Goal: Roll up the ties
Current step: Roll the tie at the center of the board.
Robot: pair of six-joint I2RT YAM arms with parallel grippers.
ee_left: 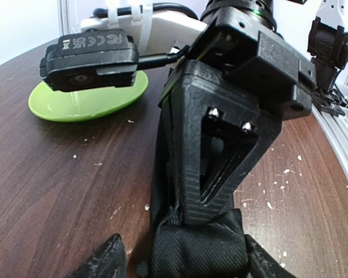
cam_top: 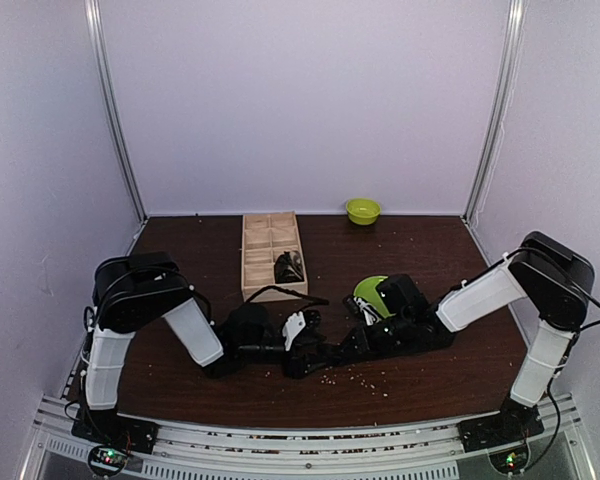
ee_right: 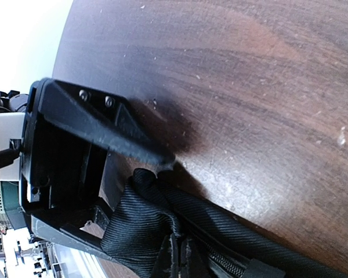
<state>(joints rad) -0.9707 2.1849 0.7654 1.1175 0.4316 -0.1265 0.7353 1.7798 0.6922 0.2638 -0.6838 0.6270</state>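
Your right gripper [ee_left: 200, 217] has its fingers together, clamped on a bunched fold of the tie [ee_left: 197, 249]. That fold lies on the table [ee_left: 52, 179] toward the near middle, nearer and to the left of the green plate [ee_left: 87, 103].

The left gripper [ee_left: 182, 263] faces it from the left with fingers apart on either side of the same bunch, and I see no pinch there.

Judge the tie as light, limp woven cloth. It has no stiffness to hold a shape, so a roll will likely loosen the moment you let go. The ribbed weave should give the pads some bite, and it doesn't look fragile.

Take it across its full width at the folded edge, low against the wood. A bite on one corner would probably just twist the strip rather than turn it.
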